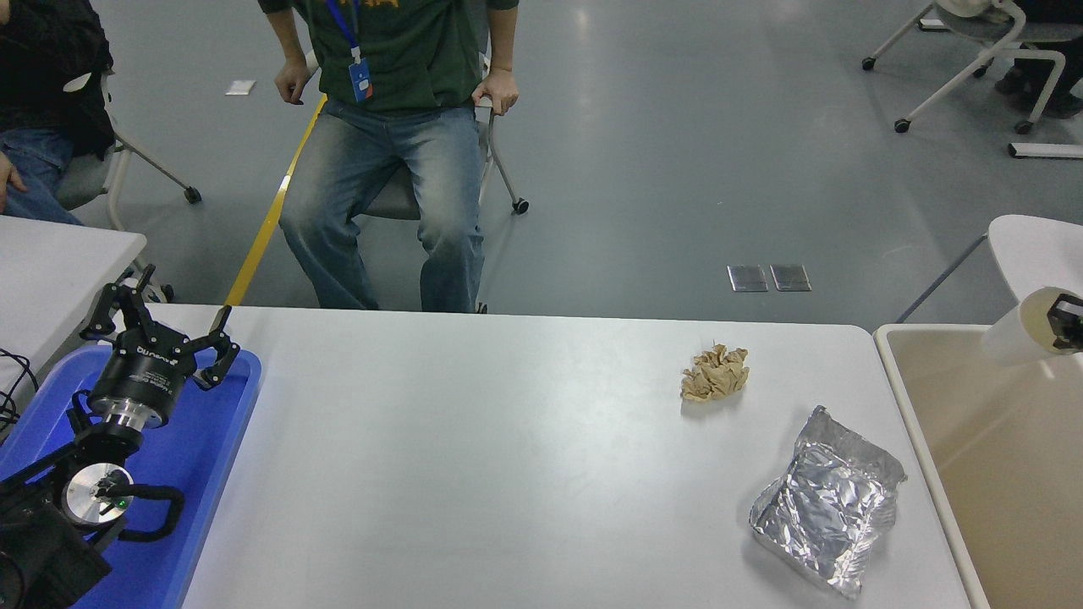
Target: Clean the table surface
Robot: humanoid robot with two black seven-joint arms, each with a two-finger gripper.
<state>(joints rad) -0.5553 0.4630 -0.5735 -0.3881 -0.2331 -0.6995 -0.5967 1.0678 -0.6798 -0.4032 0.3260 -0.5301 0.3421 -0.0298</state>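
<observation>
Two pieces of litter lie on the wide white surface (474, 457) that fills the lower part of the head view: a crumpled brown paper wad (715, 373) toward the far right, and a creased silver foil bag (825, 501) near the right edge, closer to the near side. Beyond that right edge sits a beige bin (931, 461). Above the bin's far end, the right gripper (1068, 325) grasps a tilted white paper cup (1019, 330). At the left edge, the left gripper (156, 334) hangs with fingers spread over a blue tray (224, 444). A seated person (393, 152) faces the far edge.
</observation>
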